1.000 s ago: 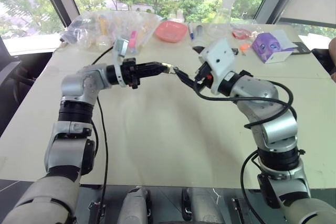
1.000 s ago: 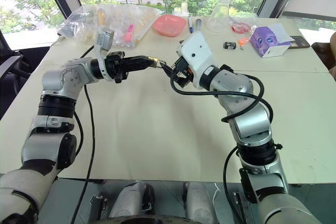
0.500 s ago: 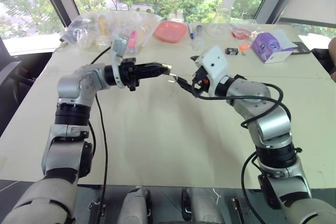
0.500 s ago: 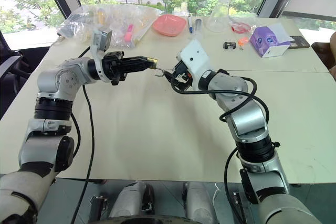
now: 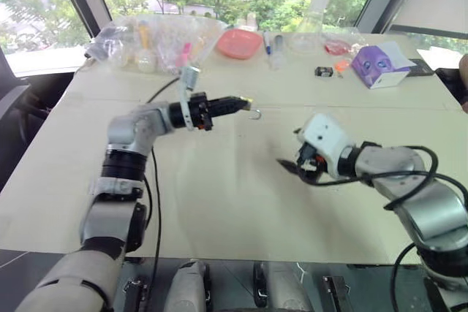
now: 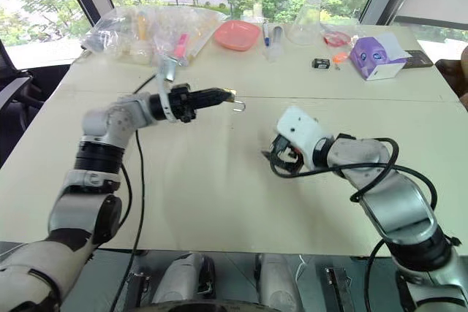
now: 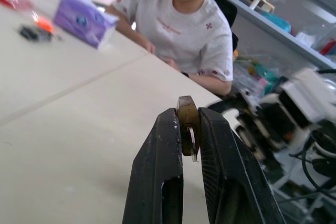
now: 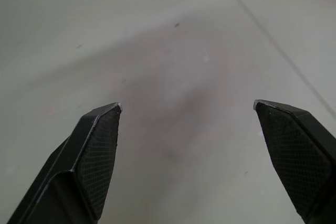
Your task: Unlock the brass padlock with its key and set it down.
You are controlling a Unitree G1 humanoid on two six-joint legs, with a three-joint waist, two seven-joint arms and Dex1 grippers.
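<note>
The brass padlock (image 7: 187,121) is pinched at the tips of my left gripper (image 5: 245,100), which is shut on it and held level above the middle of the table (image 5: 219,202). Its thin silver shackle (image 5: 254,113) hangs from the body like an open hook. My right gripper (image 5: 287,166) is lower and nearer, to the right of the padlock and well apart from it, still clear above the tabletop. In the right wrist view its fingers (image 8: 100,145) stand wide open with nothing between them. The key is out of view.
Along the far edge lie clear plastic bags (image 5: 157,38), a pink tray (image 5: 238,42), a glass flask (image 5: 311,23), a small black item (image 5: 323,71) and a purple tissue box (image 5: 376,63). A person (image 7: 189,30) sits at the table's right side.
My right gripper has drawn away from the padlock, sinking toward the near right of the table. My left gripper has shifted slightly right and down, still holding the padlock.
</note>
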